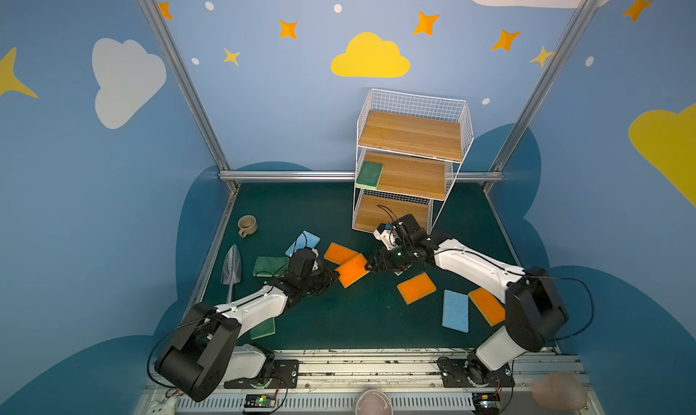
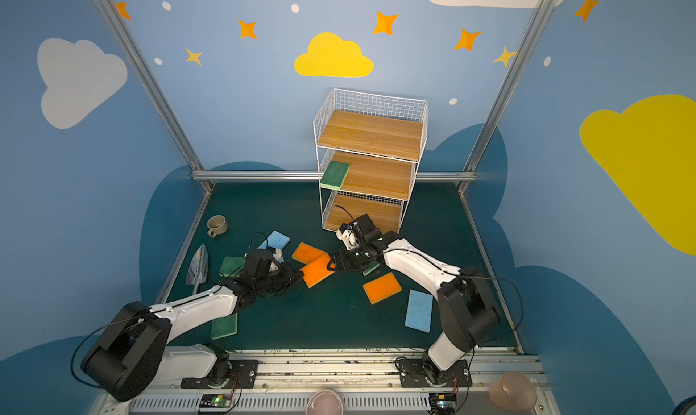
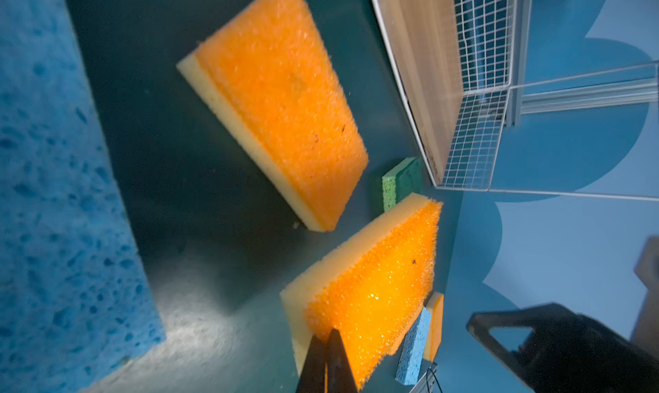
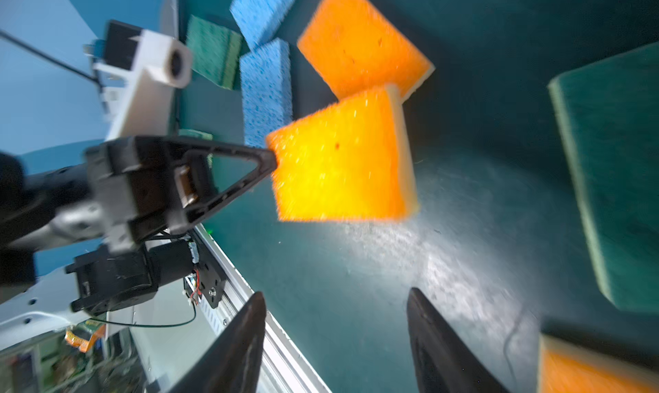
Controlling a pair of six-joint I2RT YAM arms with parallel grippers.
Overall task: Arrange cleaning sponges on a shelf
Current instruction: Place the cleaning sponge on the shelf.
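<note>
Above the dark green desk [image 1: 357, 326], mid-frame, the left hand [image 1: 336, 274] pinches one corner of a flat orange-on-yellow sponge [image 1: 352, 270], the right hand [image 4: 336, 295] spread wide, so this thin grip could slip.

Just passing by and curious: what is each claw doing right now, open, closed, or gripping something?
Left gripper: closed on the corner of an orange sponge.
Right gripper: open, holding nothing.

You won't find any readable text, labels or numbers here, and whatever's on that orange packet [image 4: 85, 337] is too blurry to read.
</note>
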